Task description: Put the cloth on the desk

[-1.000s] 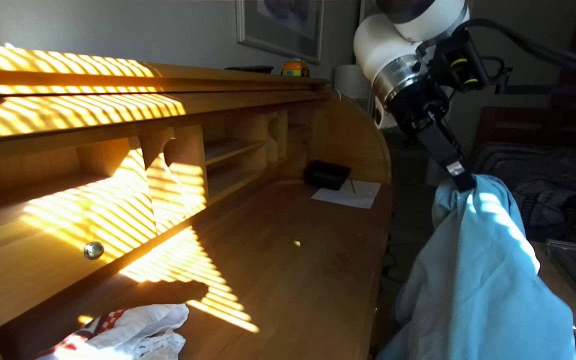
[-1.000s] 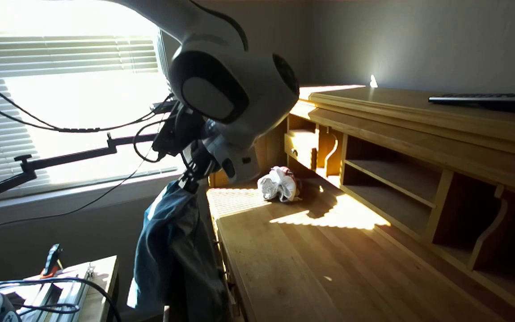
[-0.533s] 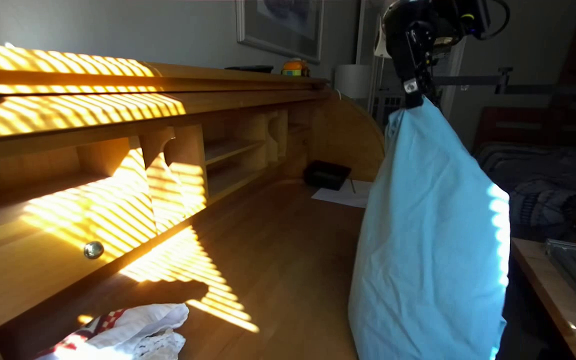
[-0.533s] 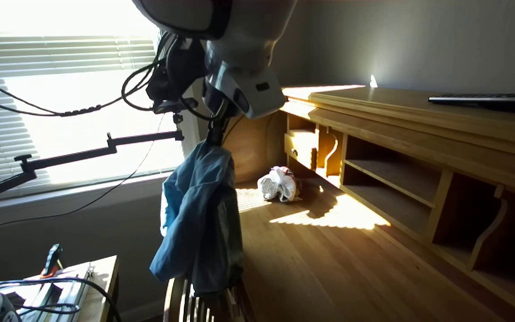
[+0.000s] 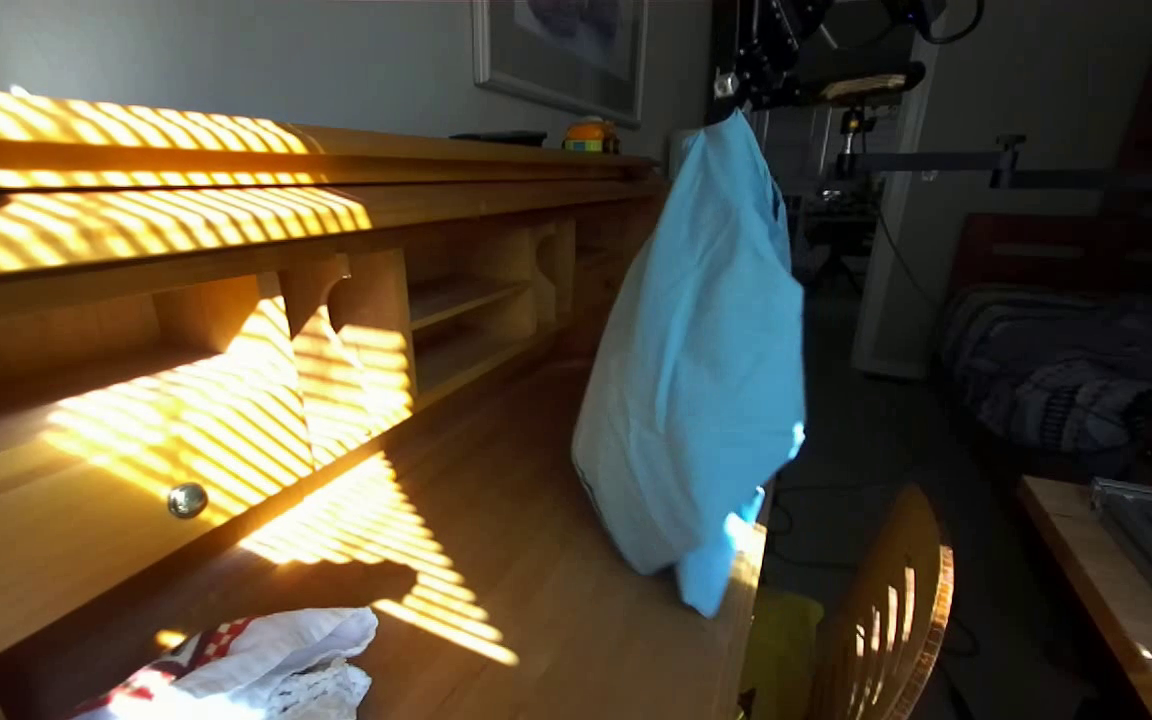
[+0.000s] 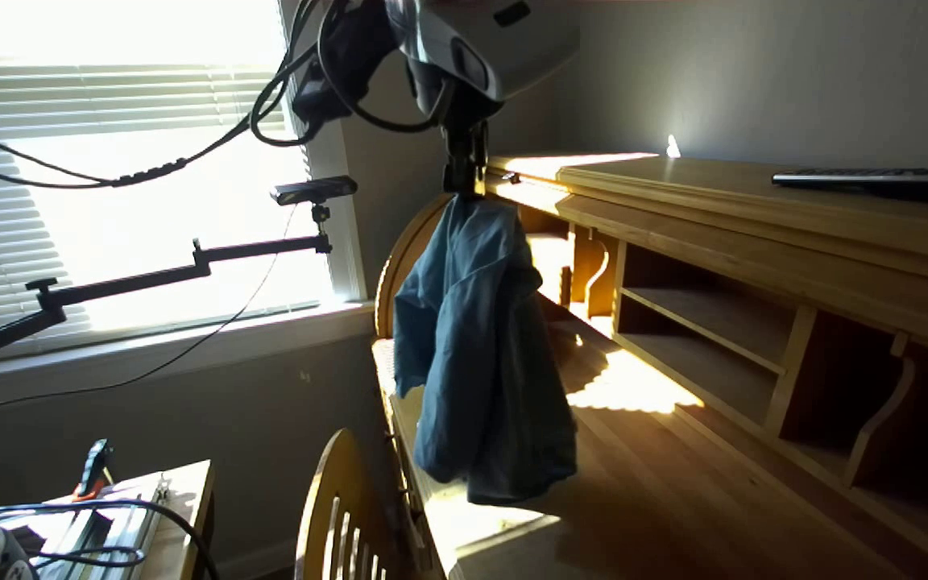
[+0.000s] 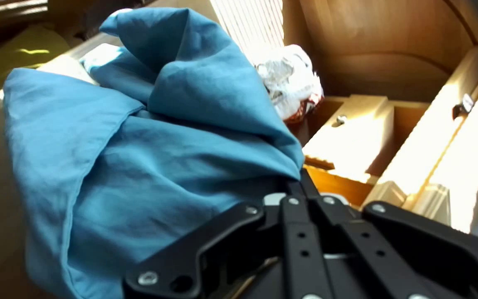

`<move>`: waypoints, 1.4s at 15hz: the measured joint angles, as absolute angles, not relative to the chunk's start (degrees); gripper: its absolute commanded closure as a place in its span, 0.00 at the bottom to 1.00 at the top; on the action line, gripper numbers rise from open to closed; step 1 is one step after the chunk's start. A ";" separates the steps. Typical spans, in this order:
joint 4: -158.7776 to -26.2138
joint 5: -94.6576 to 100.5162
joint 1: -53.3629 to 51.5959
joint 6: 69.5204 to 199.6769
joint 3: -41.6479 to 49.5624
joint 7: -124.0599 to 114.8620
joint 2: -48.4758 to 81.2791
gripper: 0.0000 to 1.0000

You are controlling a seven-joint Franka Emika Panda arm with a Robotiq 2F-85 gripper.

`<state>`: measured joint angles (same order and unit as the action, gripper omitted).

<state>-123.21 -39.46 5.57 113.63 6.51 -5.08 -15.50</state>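
Note:
A large light-blue cloth [image 5: 696,360] hangs in folds from my gripper [image 5: 729,108] over the front part of the wooden desk [image 5: 516,540]. In an exterior view the cloth [image 6: 476,354] hangs below the gripper [image 6: 464,189], above the desk top [image 6: 657,483]. I cannot tell whether its lower end touches the desk. In the wrist view the gripper's fingers [image 7: 303,180] are closed together on a pinch of the cloth [image 7: 152,153], which spreads to the left and covers much of the desk below.
A white and red crumpled cloth [image 5: 276,660] lies on the desk, also in the wrist view [image 7: 288,79]. Cubbyholes [image 6: 698,330] line the desk's back under a raised top. A wooden chair [image 5: 896,600] stands at the front edge. A side table [image 6: 182,507] and camera arm [image 6: 263,248] are nearby.
My gripper has risen and carried the blue cloth from in front of the desk to over its top. The cloth's lower end has swung inward over the front edge. The chair is now uncovered.

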 measured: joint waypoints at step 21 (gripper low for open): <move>-133.40 -57.07 5.82 175.05 -1.78 -9.50 6.36 1.00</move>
